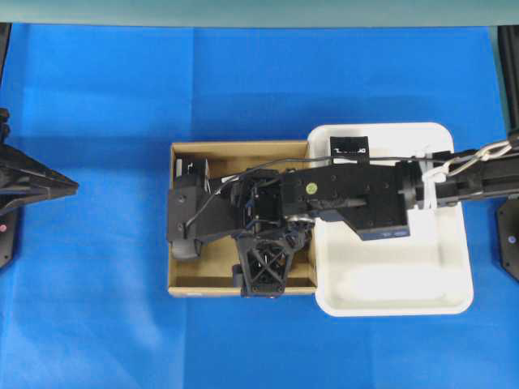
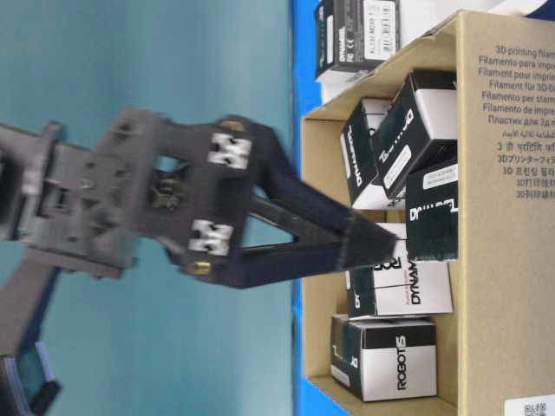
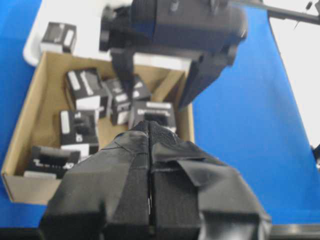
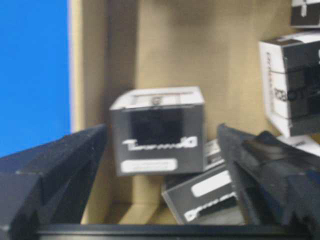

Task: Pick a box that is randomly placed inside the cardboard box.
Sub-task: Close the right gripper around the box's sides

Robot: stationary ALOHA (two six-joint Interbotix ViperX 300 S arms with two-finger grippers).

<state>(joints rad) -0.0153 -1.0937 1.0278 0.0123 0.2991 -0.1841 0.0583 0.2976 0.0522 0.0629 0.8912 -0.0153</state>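
Print we can read on the cartons

On the cardboard box [image 2: 507, 217] wall we read "3D printing filament", repeated in other languages; on one black box [image 2: 386, 357] we read "ROBOTIS", and on its neighbour [image 2: 401, 288] "DYNAM…", cut off. We cannot make out the remaining labels.

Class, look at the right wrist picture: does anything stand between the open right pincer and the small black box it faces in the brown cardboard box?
Nothing visible does. The right pincer is open, and the small black box shows in the gap between its fingers, inside the brown cardboard box. Another black box lies just below it.
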